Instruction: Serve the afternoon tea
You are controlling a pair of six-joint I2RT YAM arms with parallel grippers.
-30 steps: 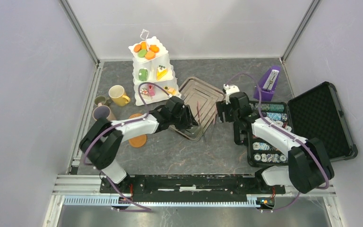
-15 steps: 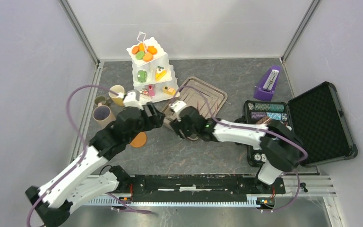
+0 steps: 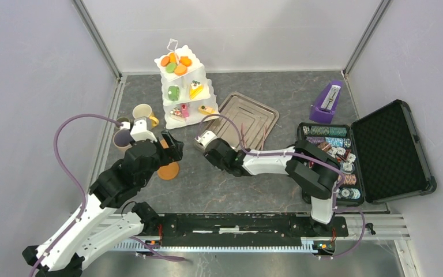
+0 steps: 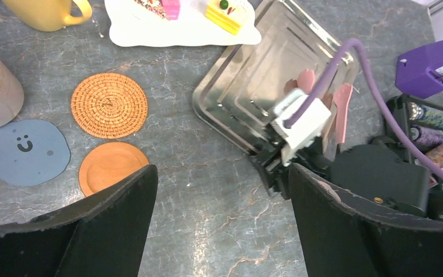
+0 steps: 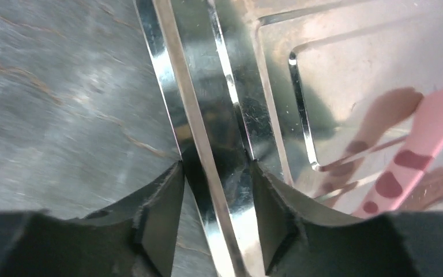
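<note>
Clamping tray rim [image 5: 173, 104]: right claw [image 5: 216, 193]; coasters [image 4: 109, 105] beside left claw [image 4: 221, 176].

Tray [image 3: 252, 112] as reference: tiered stand [image 3: 180, 92] sits just to its left, mugs [image 3: 143, 113] farther left beyond the stand. Coasters [image 4: 109, 105] lie left and nearer. Open case [image 3: 398, 150] lies to its right, metronome [image 3: 330, 101] right and behind.

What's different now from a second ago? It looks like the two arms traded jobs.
The left gripper left the metal tray's near edge, opened and drew back to the left, towards the coasters. The right gripper swung from the tray's right side across to its near-left rim and closed on it. The chip case and metronome stayed put.
</note>
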